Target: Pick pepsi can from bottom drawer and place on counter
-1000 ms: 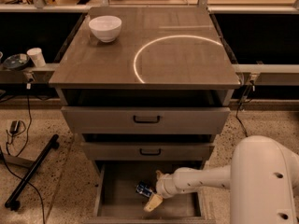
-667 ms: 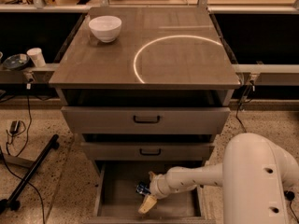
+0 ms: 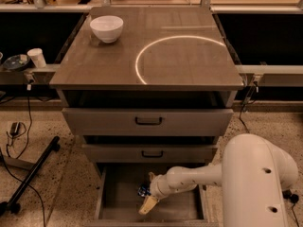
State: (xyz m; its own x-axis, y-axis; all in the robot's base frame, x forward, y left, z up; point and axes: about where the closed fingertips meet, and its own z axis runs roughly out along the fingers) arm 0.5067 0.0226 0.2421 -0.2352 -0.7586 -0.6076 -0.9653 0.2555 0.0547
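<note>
Gripper (image 3: pixel 148 194) in the bottom drawer (image 3: pixel 113 193), right at the pepsi can (image 3: pixel 143 191).
Drawer stands open at 6 o'clock below the counter (image 3: pixel 189 65). Can on mid-floor, at my gripper's 9 o'clock. White bowl (image 3: pixel 106 28) at the counter's 10 o'clock corner.

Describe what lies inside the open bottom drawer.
Inside the bottom drawer, the pepsi can shows only as a blue patch at the gripper, which reaches in from the right. The gripper covers the rest of the can; the arm hides the floor beneath it.
</note>
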